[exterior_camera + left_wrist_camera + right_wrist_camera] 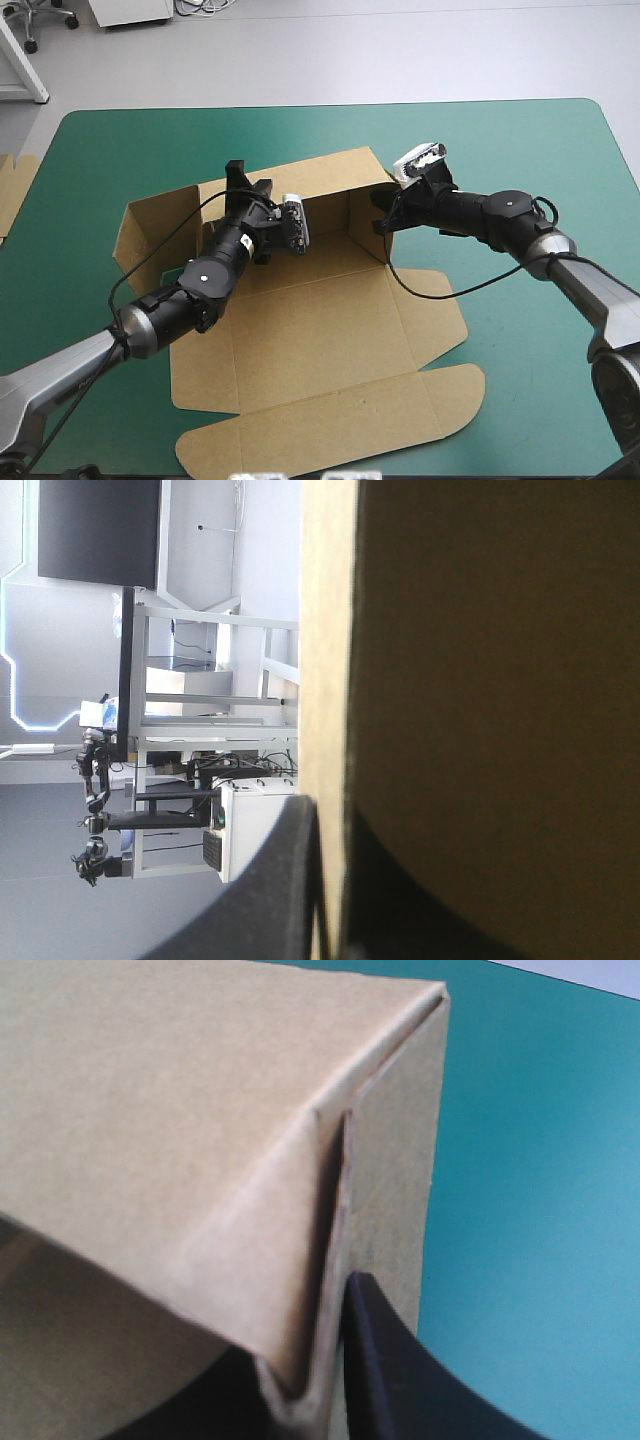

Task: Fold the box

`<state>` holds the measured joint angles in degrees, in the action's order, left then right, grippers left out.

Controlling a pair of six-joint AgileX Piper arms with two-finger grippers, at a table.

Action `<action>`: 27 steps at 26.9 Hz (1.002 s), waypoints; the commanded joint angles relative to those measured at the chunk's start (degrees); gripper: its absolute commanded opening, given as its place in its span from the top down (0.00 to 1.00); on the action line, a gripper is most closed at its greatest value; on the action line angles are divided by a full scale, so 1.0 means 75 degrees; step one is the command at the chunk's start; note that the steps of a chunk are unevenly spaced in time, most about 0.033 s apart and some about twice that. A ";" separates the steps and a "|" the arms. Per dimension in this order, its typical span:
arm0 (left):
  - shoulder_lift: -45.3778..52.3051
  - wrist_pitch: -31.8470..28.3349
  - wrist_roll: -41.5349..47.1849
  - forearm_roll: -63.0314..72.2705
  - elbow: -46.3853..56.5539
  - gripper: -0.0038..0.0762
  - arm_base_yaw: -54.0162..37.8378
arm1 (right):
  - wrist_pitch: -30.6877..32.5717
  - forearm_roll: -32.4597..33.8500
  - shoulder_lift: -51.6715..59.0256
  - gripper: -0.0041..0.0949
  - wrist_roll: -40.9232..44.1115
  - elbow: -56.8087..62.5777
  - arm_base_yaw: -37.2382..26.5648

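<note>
Teal-green counter (520,150) carries the brown box (330,340), its far wall raised between the two arms and its flat panels spread beneath them. On that wall's top edge the left end effector (250,186) pinches nearly closed. At the wall's folded corner the right end effector (384,208) clamps the board likewise (spare board (12,190) lies well beyond the left one).

I see my right gripper (305,1370) pinching a wall of the brown box (180,1100) at its corner. One black finger (385,1370) sits outside, the other inside in the dark. The teal-green cover (540,1210) lies beside the box.
</note>
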<state>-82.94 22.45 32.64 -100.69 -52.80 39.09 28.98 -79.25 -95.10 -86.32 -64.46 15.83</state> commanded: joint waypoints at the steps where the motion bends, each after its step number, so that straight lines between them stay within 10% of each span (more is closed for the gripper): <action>1: 0.0182 -0.0449 0.0130 -0.0078 -0.0135 0.97 0.0058 | 0.0787 -0.0202 0.0279 0.97 0.0200 -0.0186 0.0306; 10: 0.0182 -0.0770 0.0041 -0.0078 -0.0522 0.94 0.0058 | -0.0501 0.0836 0.0279 0.97 0.1861 -0.0186 0.0964; 19: 0.0182 -0.0936 0.0041 -0.0078 -0.0639 0.60 0.0058 | -0.0888 0.2063 0.0279 0.97 0.3199 -0.0186 0.1302; 27: 0.0398 -0.0625 0.0023 -0.0078 -0.0639 0.59 0.0170 | -0.1191 0.2205 0.0279 0.97 0.3602 -0.0186 0.1239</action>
<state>-83.29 15.37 32.08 -99.05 -55.72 39.41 14.44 -62.49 -94.38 -61.67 -65.47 24.76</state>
